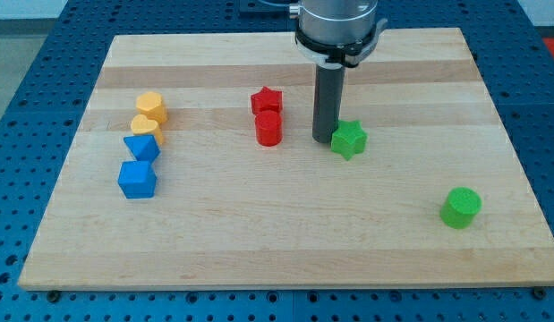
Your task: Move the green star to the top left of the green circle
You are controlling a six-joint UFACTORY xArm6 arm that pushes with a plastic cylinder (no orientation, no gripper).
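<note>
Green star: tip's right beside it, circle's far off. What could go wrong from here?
1. My tip sits at the green star's left edge; its points could make it spin or slip off sideways.
2. The push toward the green circle is long, so drift may build.
3. Overshoot could knock the circle, which sits near the board's right edge.

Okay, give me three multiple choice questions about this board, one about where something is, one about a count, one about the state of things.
1. Where is my tip relative to the green star?
A. At its left side in the view
B. Far below it
C. Beside the blue blocks

2. How many red blocks are there?
A. One
B. Two
C. Four

3. How do the green star and the green circle stand?
A. Touching
B. Stacked
C. Well apart

Answers: 1 A, the rod ends right against the star's left; 2 B, a red star and a red cylinder; 3 C, bare wooden board lies between them.
</note>
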